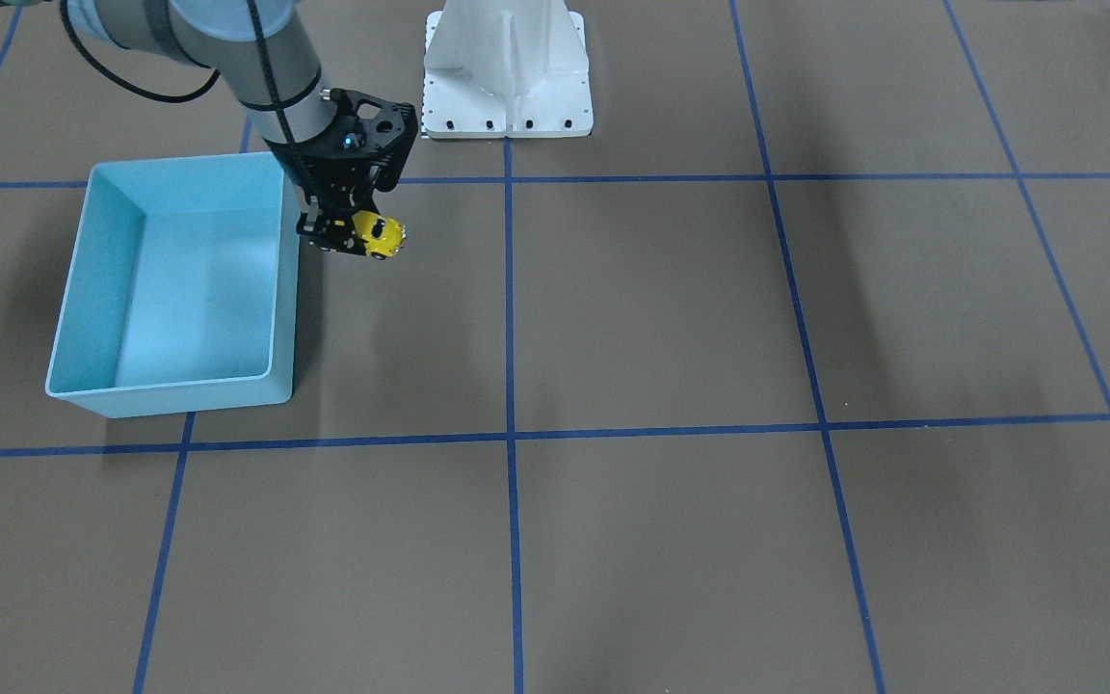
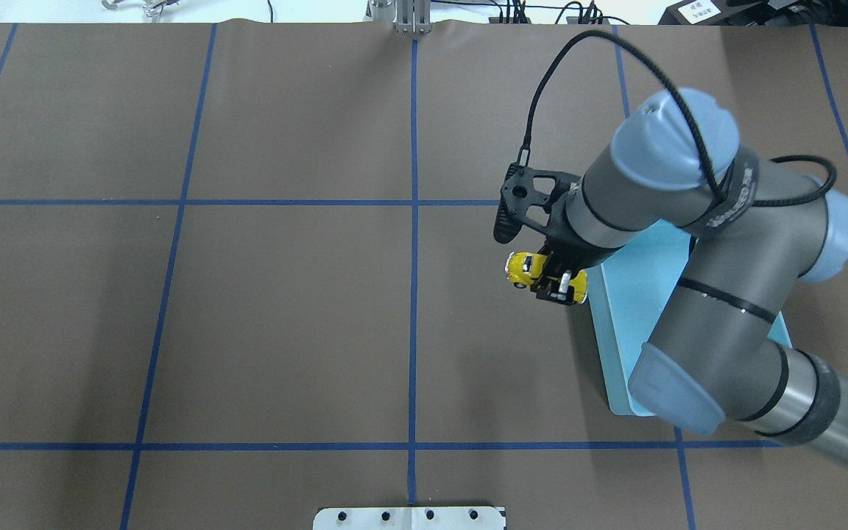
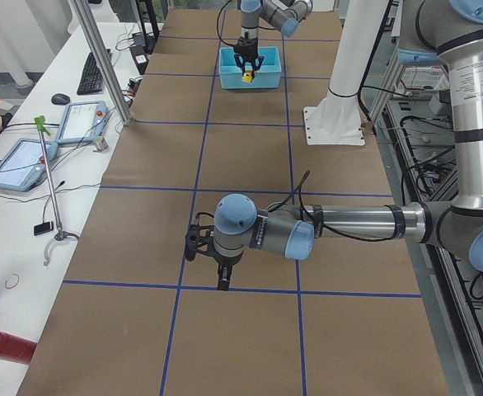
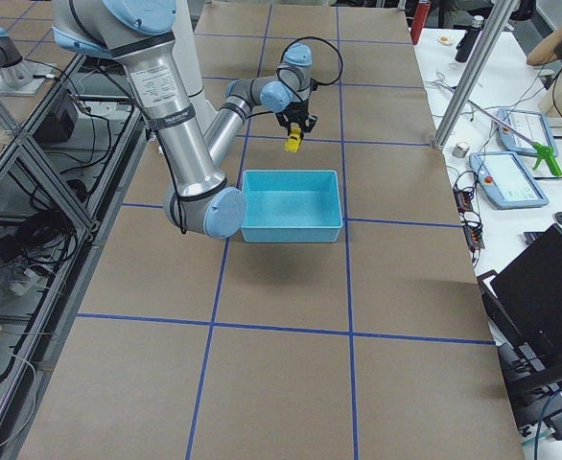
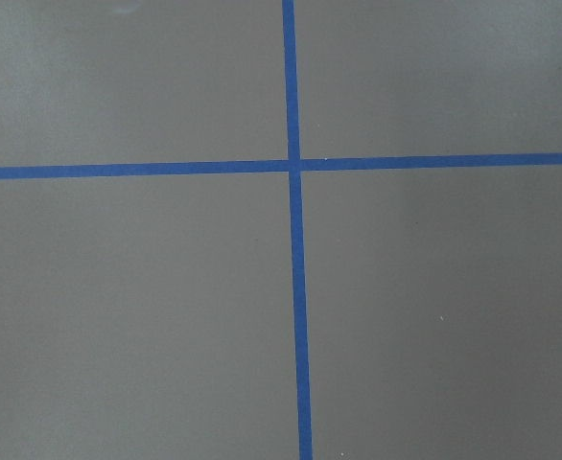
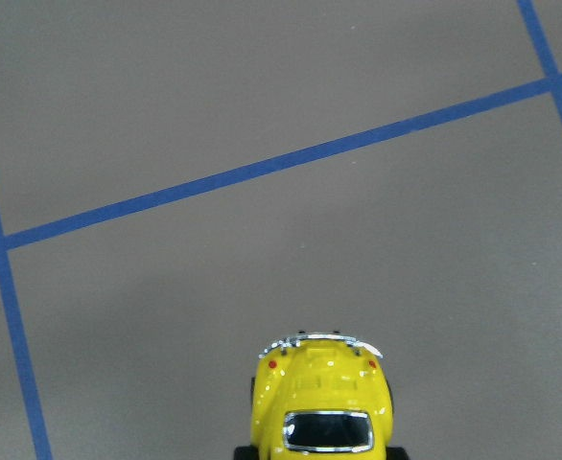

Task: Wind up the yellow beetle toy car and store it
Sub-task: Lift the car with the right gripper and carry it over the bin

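Nearest, seen from the table's end on the robot's left, the left arm reaches out low over the brown table [image 3: 250, 165]. The left gripper [image 3: 222, 279] points downward close to a crossing of the blue tape lines [image 5: 295, 287]. That crossing and bare brown surface are all its wrist camera shows. The gripper appears only in this side view, small and dark, so I cannot tell whether its fingers are spread or closed.

Farther along stands the white pedestal [image 3: 336, 124], bolted down at the robot's edge of the table.

At the far end, on the robot's right, the right gripper [image 1: 355, 234] is clamped on the yellow beetle toy car [image 1: 380, 236], its fingers pressed against the car's two sides. The car hangs in the air and seems to be clear of the table, since a soft shadow falls on the brown surface below it. It is outside the light blue bin [image 1: 170, 397], just beside the bin's wall on the side toward the table's middle.

The right wrist camera has the car at the bottom edge of its picture — a dark window, two small red lights and a chrome bumper pointing away. Only table and tape lie beyond it. The bin sits flat on the table; in the overhead view the right arm hides much of it.
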### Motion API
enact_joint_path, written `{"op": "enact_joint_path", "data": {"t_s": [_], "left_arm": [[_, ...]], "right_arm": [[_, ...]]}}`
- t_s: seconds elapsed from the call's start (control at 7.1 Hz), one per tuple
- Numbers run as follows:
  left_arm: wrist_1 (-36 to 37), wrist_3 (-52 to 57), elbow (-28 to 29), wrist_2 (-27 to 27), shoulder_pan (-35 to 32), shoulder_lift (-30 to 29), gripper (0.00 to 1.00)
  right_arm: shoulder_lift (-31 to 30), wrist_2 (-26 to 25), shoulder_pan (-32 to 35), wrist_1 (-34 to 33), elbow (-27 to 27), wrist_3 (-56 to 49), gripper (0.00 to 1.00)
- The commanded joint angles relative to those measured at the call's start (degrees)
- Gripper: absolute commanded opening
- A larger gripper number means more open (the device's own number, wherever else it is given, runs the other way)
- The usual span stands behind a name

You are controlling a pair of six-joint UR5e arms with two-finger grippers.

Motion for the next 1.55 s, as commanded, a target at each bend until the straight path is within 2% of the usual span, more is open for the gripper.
{"op": "enact_joint_path", "data": {"t_s": [0.0, 0.28, 0.56, 0.85, 0.99, 1.27, 1.41], "left_arm": [[0.0, 0.0, 0.0, 0.1, 0.0, 0.0, 1.00], [0.0, 0.0, 0.0, 0.0, 0.0, 0.0, 1.00], [0.0, 0.0, 0.0, 0.0, 0.0, 0.0, 1.00], [0.0, 0.0, 0.1, 0.0, 0.0, 0.0, 1.00], [0.0, 0.0, 0.0, 0.0, 0.0, 0.0, 1.00], [0.0, 0.0, 0.1, 0.0, 0.0, 0.0, 1.00], [0.0, 0.0, 0.1, 0.0, 0.0, 0.0, 1.00]], "right_arm": [[-6.4, 3.0, 7.5, -4.7, 4.9, -16.6, 0.00], [-17.0, 2.2, 7.9, 0.8, 7.5, -21.1, 0.00], [-22.7, -0.2, 4.3, 9.3, 5.1, -20.5, 0.00], [-24.5, -1.3, 1.3, 21.1, -2.2, -18.4, 0.00], [-24.6, -1.9, -0.2, 23.5, -4.8, -17.5, 0.00], [-24.8, -2.7, -1.8, 23.7, -6.1, -16.6, 0.00], [-25.1, -2.7, -1.8, 23.7, -5.8, -16.0, 0.90]]}}
